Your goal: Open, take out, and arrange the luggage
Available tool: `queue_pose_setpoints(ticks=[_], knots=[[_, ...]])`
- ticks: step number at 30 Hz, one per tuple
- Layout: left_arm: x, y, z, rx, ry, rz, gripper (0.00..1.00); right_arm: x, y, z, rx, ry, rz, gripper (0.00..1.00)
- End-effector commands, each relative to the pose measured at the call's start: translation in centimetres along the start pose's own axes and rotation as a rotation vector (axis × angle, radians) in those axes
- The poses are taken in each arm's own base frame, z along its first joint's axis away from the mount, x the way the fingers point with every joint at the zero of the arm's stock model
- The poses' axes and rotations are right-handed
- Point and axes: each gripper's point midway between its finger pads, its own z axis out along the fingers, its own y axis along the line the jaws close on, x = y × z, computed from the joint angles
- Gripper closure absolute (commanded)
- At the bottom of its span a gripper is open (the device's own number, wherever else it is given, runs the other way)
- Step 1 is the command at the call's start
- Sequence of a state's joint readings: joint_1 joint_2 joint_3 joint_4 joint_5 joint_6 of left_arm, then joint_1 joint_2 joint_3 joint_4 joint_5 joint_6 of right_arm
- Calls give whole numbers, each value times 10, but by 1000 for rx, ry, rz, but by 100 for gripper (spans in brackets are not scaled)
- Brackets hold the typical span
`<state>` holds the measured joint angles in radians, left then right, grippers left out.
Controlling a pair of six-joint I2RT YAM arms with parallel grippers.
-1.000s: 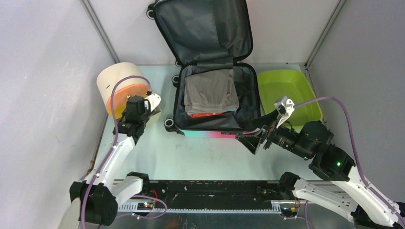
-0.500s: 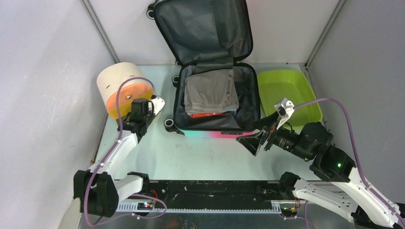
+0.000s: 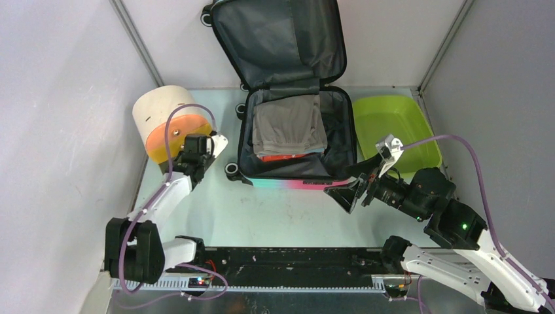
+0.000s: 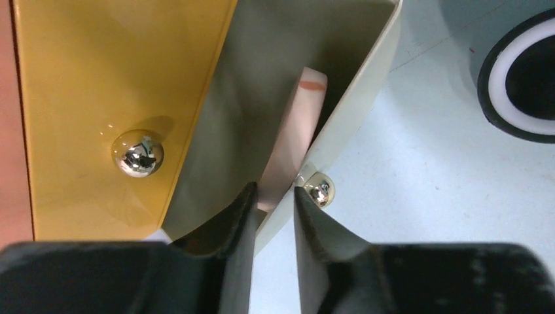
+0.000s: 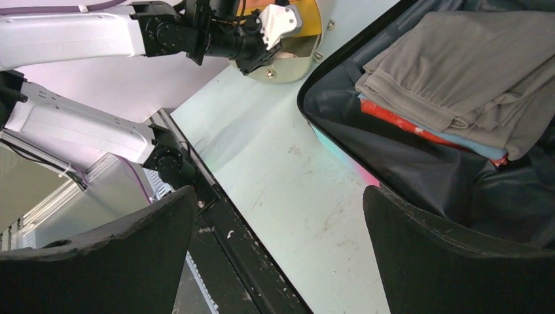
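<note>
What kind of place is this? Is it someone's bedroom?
Probably a robot test booth in a lab, not a bedroom. Plain grey walls box in a table, and the left arm and right arm are bolted to a black rail at its edge.

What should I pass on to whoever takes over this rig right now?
Left hand: jaws nearly closed around a pale pink piece in the opening of the cream-and-orange cylinder, left of the luggage; grip unconfirmed.
Right hand: wide open, empty, hovering at the luggage's near right corner.
Done: luggage lies open, lid propped up at the back.
Left: folded clothes sit inside; take them out and arrange them. Green tub stands right of the luggage.
</note>
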<state>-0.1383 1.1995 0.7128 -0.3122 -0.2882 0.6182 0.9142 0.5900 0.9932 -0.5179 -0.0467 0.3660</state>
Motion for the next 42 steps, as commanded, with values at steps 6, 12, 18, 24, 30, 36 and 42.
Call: queue_pose_setpoints(ticks=[6, 12, 18, 24, 30, 36, 42], knots=[[-13, 5, -15, 21, -59, -48, 58, 7, -6, 9, 14, 4, -1, 0], [-11, -15, -14, 124, -46, -65, 60, 8, -6, 8, 15, 5, 6, 0], [-22, -9, -20, 146, -41, -59, 59, 7, -8, 3, 25, -2, -2, 1], [-62, 31, -70, 64, -225, -107, 50, 10, -12, 4, 45, 10, 0, 0], [-51, 19, -49, 110, -220, -59, 55, 10, -11, 9, 39, 13, -1, 0], [-51, 24, -37, 126, -195, -50, 60, 9, -11, 7, 39, 10, -12, 1], [-47, 31, -25, 152, -105, -30, 67, 15, -16, 8, 57, 34, -13, 0]])
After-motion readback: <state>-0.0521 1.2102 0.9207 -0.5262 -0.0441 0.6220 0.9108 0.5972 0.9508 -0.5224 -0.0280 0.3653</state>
